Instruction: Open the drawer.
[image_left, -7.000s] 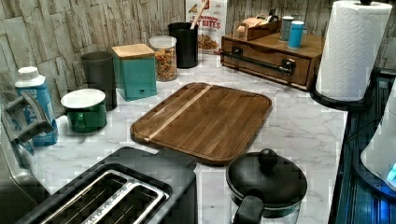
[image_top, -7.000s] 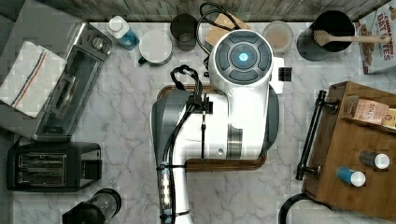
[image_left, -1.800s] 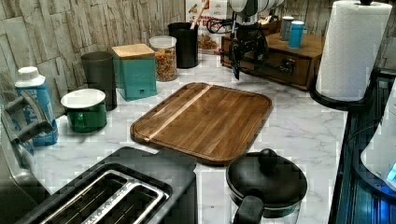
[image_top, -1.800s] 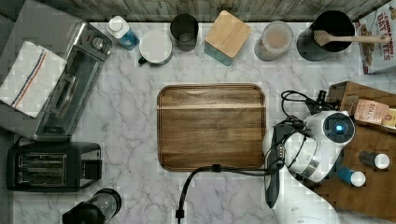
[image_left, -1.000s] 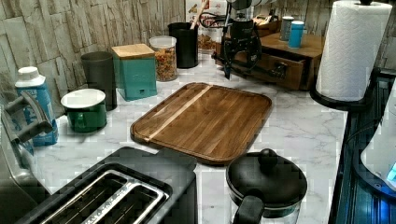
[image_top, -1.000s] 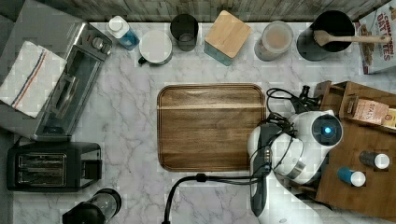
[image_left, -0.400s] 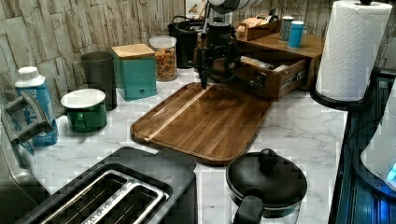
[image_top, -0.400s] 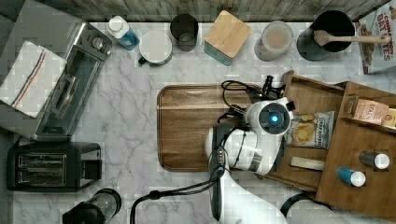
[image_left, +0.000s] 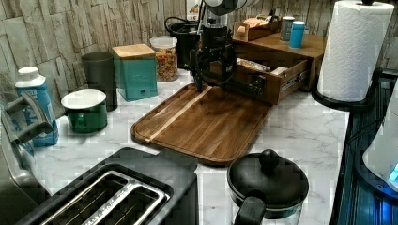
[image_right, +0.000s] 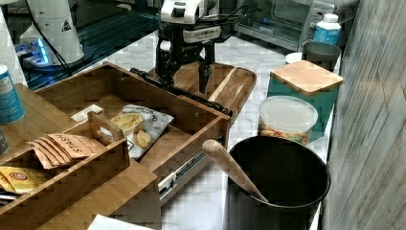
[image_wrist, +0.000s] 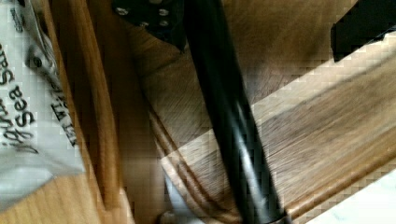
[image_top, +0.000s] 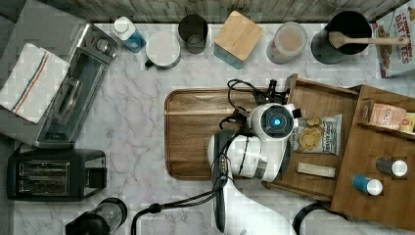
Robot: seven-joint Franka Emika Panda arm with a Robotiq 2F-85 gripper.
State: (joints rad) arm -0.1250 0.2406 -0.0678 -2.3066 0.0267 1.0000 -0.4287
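The arm is glossy white with dark grey joint bands and a round cap lit by a blue dot. Black cables loop along it. Its end effector is black, with screws by one finger.

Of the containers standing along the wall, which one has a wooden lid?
The teal square canister, between the dark cup and the clear jar. Only its lid is wood.
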